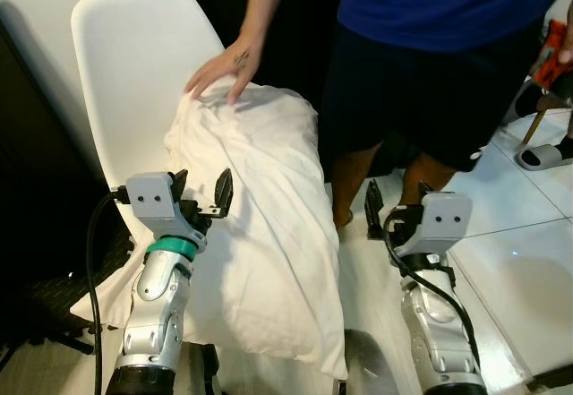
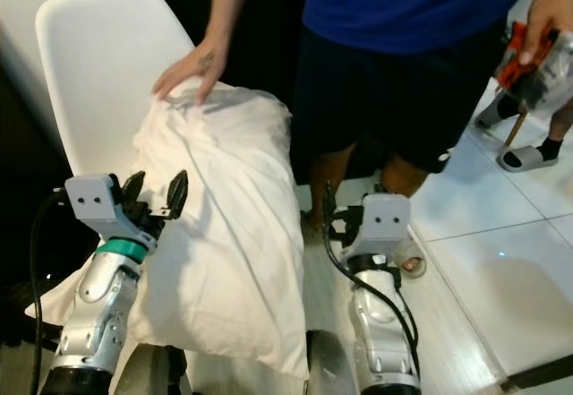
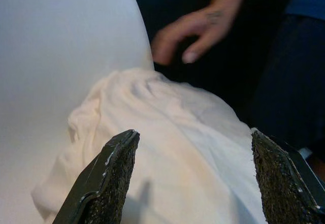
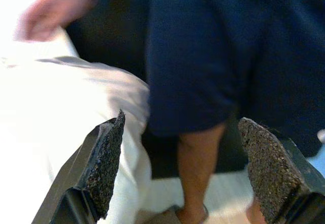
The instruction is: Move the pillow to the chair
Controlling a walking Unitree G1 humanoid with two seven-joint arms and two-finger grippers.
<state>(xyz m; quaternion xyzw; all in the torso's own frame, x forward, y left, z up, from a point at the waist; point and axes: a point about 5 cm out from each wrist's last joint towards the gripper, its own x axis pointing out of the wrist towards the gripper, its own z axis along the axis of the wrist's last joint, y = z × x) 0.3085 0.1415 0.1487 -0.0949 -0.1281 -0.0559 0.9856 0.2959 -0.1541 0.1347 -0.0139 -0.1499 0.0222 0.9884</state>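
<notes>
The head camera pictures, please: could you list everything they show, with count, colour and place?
pillow: one, white, lying on the chair, leaning against its backrest.
chair: one, white, in front of the robot to its left.
floor: white glossy tiles, to the robot's right.
sandals: two, pale, on the floor far right.
person: one, blue top and dark shorts, standing behind the pillow.
person's hand: one, hovering just above the pillow's top edge.
left gripper: one, black fingers open, at the pillow's left side.
right gripper: one, black fingers open, apart from the pillow, on its right.
</notes>
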